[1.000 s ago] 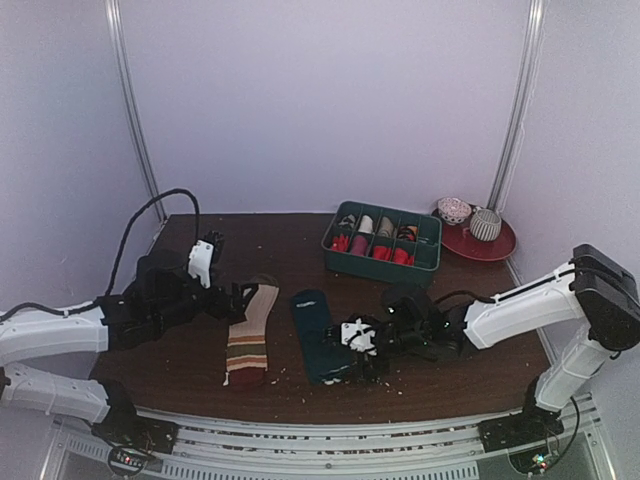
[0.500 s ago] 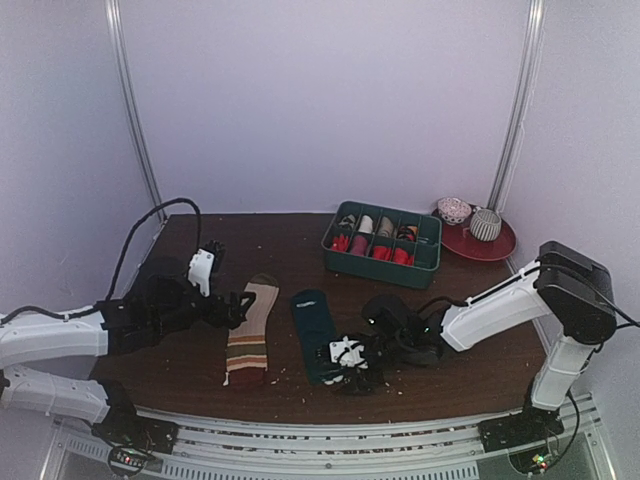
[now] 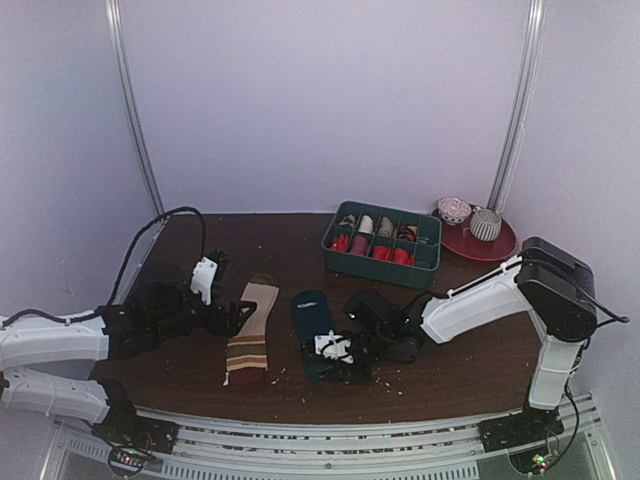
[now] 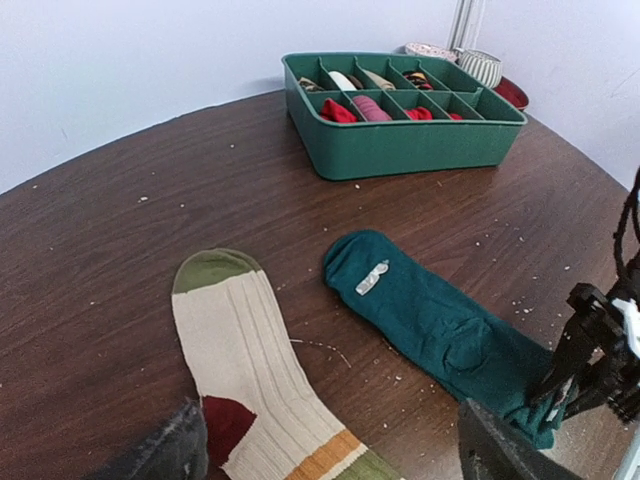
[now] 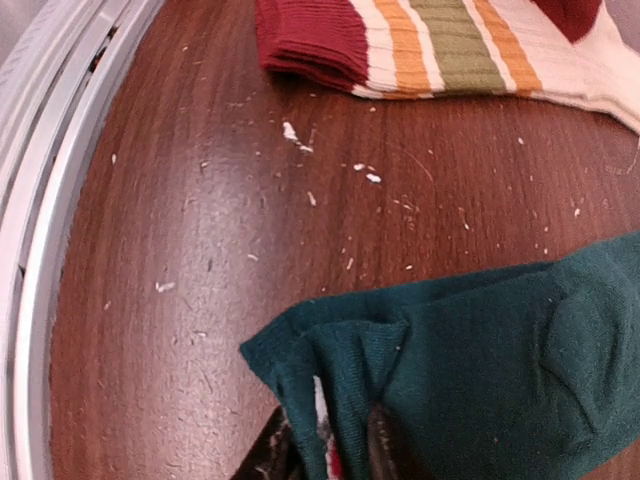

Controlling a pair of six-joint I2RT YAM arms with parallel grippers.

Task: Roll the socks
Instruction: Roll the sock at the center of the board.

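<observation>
From above, the teal sock point(image 3: 313, 322) lay flat near the middle of the wooden table point(image 3: 250, 245), toe away from the arms. The striped sock point(image 3: 250, 335) lay just to its left, apart from it. The right gripper point(image 3: 335, 350) sat low at the teal sock's near end. The left gripper point(image 3: 238, 315) hovered at the striped sock's left edge. A green divided tray point(image 3: 385, 262) stood farther back, with a red plate point(image 3: 500, 248) beside it.

In the left wrist view, the striped sock showed a cream ribbed body, an olive toe, a maroon heel and an orange band. The teal sock carried a small silver tag point(image 4: 372, 278), its writing too small to read. The left gripper's fingers were spread wide and held nothing.

In the right wrist view, the right gripper was clenched on the teal sock's bunched cuff edge point(image 5: 340, 370). Beyond it lay the striped sock's maroon cuff point(image 5: 305, 45) with its orange and olive stripes.
</observation>
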